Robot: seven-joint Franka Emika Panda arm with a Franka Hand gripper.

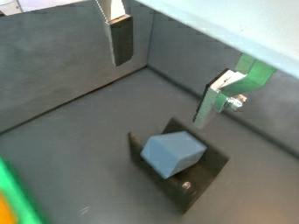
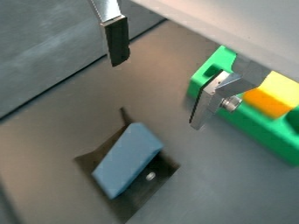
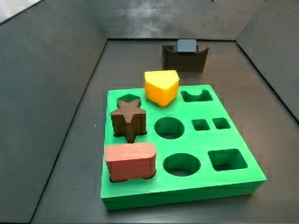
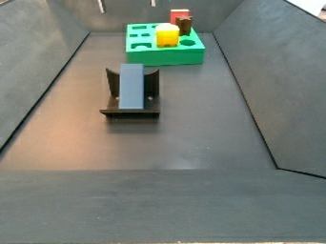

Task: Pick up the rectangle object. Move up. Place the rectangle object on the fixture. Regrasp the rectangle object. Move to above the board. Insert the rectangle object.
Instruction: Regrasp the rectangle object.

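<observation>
The blue-grey rectangle object (image 1: 172, 151) (image 2: 126, 160) rests tilted in the notch of the dark fixture (image 1: 193, 179) (image 2: 152, 184), and both wrist views show it. In the side views the object (image 3: 184, 46) (image 4: 130, 86) sits on the fixture (image 3: 187, 59) (image 4: 128, 112), apart from the green board (image 3: 222, 179) (image 4: 159, 52). My gripper (image 1: 165, 86) (image 2: 159, 87) hovers above the fixture, open, with nothing between its fingers (image 1: 121, 39). The object lies below the fingertips, untouched. No finger shows clearly in either side view.
On the board stand a yellow block (image 3: 163, 87) (image 2: 274, 94), a dark star-shaped block (image 3: 128, 118) and a reddish-brown rounded block (image 3: 129, 162). Several holes in the board are open. Grey sloping walls enclose the dark floor (image 4: 178, 143) on all sides.
</observation>
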